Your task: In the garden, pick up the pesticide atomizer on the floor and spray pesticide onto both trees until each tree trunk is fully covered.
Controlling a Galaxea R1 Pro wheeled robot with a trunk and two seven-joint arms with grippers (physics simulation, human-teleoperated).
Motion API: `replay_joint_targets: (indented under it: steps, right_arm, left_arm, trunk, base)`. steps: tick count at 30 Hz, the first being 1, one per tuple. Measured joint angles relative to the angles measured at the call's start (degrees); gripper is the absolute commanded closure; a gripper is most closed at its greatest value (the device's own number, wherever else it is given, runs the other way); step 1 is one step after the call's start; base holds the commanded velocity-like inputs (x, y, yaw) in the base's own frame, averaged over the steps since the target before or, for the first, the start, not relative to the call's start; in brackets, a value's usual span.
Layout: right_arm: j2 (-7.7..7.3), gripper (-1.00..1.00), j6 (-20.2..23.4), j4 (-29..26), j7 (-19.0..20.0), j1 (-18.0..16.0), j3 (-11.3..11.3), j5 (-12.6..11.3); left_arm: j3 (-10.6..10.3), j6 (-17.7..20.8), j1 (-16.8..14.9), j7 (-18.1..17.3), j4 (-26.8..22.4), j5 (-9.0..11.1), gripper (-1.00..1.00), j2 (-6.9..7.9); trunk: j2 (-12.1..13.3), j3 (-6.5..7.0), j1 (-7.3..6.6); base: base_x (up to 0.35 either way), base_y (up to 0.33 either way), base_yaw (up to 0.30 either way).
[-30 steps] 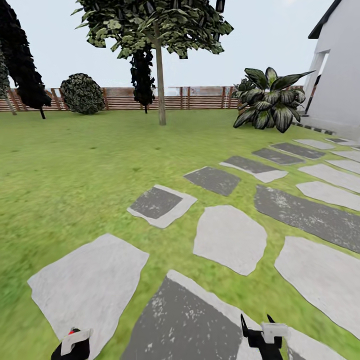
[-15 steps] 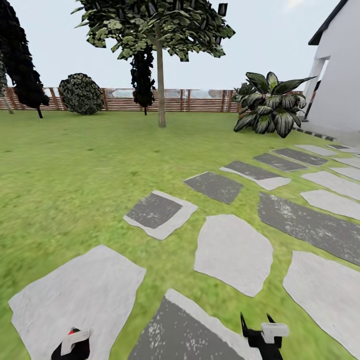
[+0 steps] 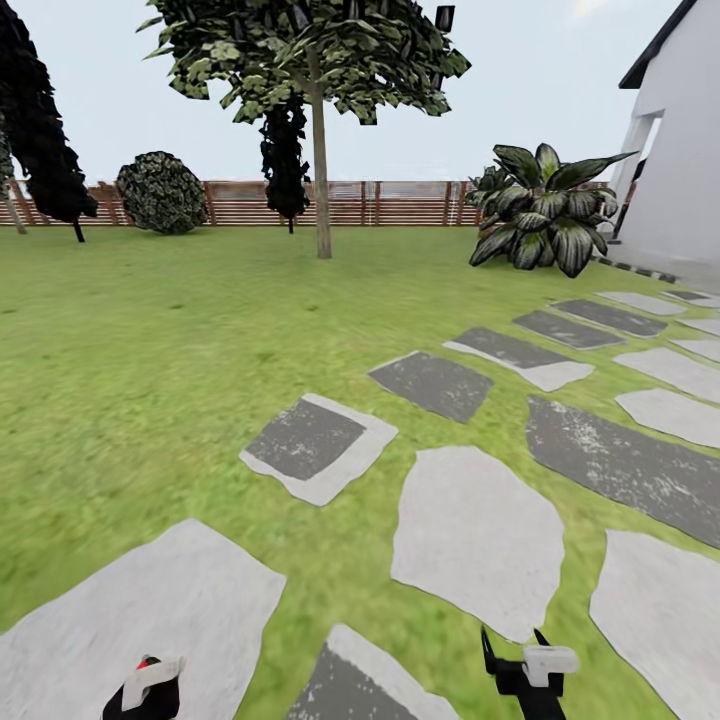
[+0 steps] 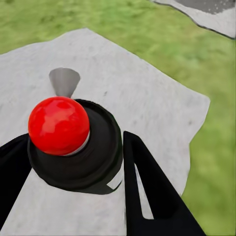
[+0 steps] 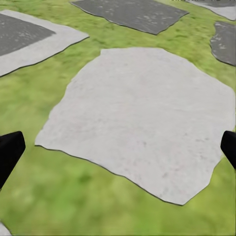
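Observation:
My left gripper [image 3: 146, 688] sits at the bottom left of the head view, shut on the pesticide atomizer [image 4: 59, 125], a black body topped with a red ball. That red top [image 3: 147, 661] peeks out above the gripper. My right gripper [image 3: 512, 642] hangs open at the bottom right, its black fingertips [image 5: 10, 150] wide apart over a pale stone. One tree with a pale straight trunk [image 3: 322, 190] and a grey-green crown stands far ahead on the garden lawn [image 3: 150, 330]. The floor is in view.
Flat stepping stones [image 3: 475, 535], pale and dark, spread across the grass from under me to the right. A broad-leafed plant [image 3: 545, 210] and a white house wall [image 3: 680, 160] stand at the right. A slat fence [image 3: 400, 203], a round shrub [image 3: 160, 192] and black cone trees [image 3: 40, 130] line the back.
The whole picture has shifted: the stepping stones have slid down and nearer, so the camera has moved forward. Both grippers keep their places in the view.

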Motion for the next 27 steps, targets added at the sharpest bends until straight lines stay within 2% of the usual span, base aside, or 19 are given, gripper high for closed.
replay_joint_targets:
  steps: [9, 16, 27]
  right_arm:
    - [0.0, -1.0, 0.0, 0.0, 0.0, 0.0, -0.03, 0.0]
    - [0.0, -1.0, 0.0, 0.01, 0.0, -0.01, -0.03, 0.0]
    - [0.0, -1.0, 0.0, 0.01, 0.0, 0.0, -0.04, 0.0]
  left_arm:
    - [0.0, 0.03, 0.0, 0.01, 0.0, 0.02, 1.0, 0.0]
    - [0.0, 0.0, 0.01, 0.0, -0.01, 0.02, 1.0, -0.02]
    - [-0.01, 0.0, 0.0, -0.01, 0.0, 0.04, 1.0, -0.03]
  trunk:
    - [0.0, 0.0, 0.0]
    - [0.0, 0.0, 0.0]
    - [0.0, 0.0, 0.0]
  base:
    - [0.339, 0.0, 0.003]
    - [0.339, 0.0, 0.159]
    - [0.339, 0.0, 0.019]
